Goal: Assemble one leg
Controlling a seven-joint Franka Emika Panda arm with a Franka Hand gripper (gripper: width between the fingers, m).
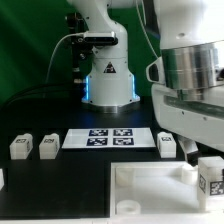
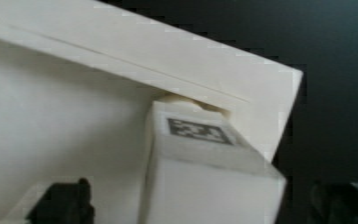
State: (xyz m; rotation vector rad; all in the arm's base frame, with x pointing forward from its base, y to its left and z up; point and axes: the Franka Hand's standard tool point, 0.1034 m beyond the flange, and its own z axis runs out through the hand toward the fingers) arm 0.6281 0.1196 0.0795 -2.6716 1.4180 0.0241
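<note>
The leg [image 2: 202,160] sat between the gripper [image 2: 194,205] fingers, its tagged face toward the wrist camera; the dark fingers [image 2: 64,203] flanked it, but contact was not resolvable, so grip state undetermined. Leg's top end met the tabletop [image 2: 87,110] at its corner. In the exterior view, the leg [image 1: 209,176] stood at the tabletop's [image 1: 150,190] right corner. Marker board [image 1: 110,139] lay behind the tabletop, three spare legs [image 1: 20,146] alongside.
</note>
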